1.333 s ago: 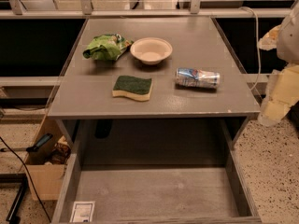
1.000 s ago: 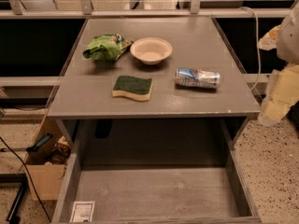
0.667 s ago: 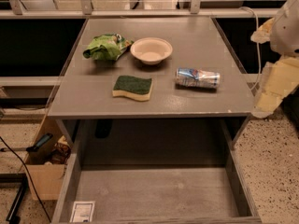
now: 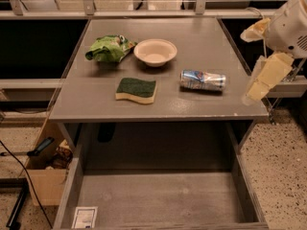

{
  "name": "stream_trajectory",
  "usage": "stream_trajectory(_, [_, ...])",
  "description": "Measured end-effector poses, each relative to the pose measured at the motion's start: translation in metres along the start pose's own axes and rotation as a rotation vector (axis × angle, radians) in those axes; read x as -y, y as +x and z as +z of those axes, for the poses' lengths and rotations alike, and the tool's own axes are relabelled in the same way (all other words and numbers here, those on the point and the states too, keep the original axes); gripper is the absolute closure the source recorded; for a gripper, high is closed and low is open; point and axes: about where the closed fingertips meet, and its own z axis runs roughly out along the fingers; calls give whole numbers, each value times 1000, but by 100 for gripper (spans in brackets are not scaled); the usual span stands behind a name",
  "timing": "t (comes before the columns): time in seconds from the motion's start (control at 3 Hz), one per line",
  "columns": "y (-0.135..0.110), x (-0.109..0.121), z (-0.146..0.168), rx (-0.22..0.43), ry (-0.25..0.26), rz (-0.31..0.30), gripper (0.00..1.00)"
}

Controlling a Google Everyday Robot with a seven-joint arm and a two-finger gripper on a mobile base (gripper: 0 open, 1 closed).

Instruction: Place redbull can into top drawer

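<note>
The redbull can (image 4: 203, 80) lies on its side on the right part of the grey table top (image 4: 96, 104). The top drawer (image 4: 158, 198) is pulled out below the table's front edge, its grey bottom bare apart from a white label sticker (image 4: 84, 217) at the near left corner. My gripper (image 4: 261, 83) hangs at the right edge of the view, just right of the can and well above the table top, holding nothing.
A green wrinkled snack bag (image 4: 108, 47), a cream bowl (image 4: 155, 51) and a green and yellow sponge (image 4: 136, 89) lie on the table. A tan cardboard box (image 4: 44, 174) with clutter stands on the floor at the left. Speckled floor lies at the right.
My arm and gripper have shifted a little left and up, closer to the table's right edge. The can and the other objects have not moved.
</note>
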Motion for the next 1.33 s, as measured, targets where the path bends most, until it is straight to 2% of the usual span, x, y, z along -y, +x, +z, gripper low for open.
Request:
stream_trajectory(0.33, [2,12,16,119,-9,9,0])
stream_trajectory(0.67, [6,35,45,144,-14,-10,0])
stream_trajectory(1.0, [1,61,62,116,-7,-51,0])
stream_trajectory(1.33, [-6,89,93,54,-22,-97,0])
